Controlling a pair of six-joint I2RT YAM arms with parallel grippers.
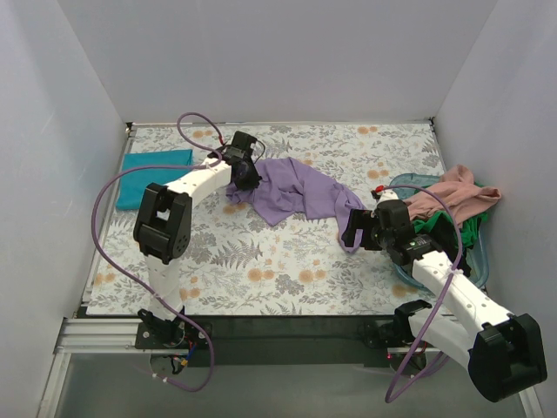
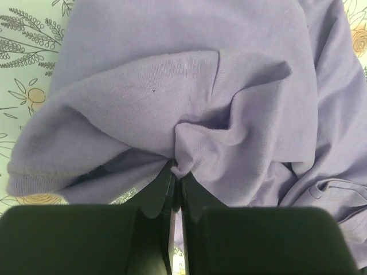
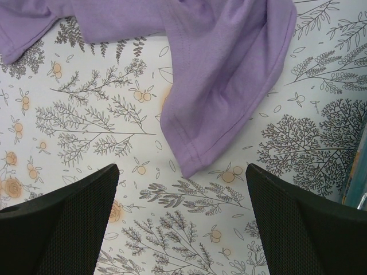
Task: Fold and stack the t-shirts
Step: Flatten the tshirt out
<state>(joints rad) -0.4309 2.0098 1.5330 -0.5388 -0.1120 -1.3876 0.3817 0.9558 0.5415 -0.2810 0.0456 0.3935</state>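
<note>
A lavender-purple t-shirt lies crumpled on the middle of the floral cloth. My left gripper is shut on a pinch of its left part. My right gripper is open and empty, just above the cloth near the shirt's lower right corner, which lies between its fingers and slightly ahead. A folded teal t-shirt lies flat at the far left. Salmon-pink and green shirts are heaped in the tub at the right. The black shirt is not clearly visible.
The see-through blue tub stands at the right edge, beside my right arm; its rim shows in the right wrist view. The grey floral-print cloth covers the table. White walls enclose the back and sides.
</note>
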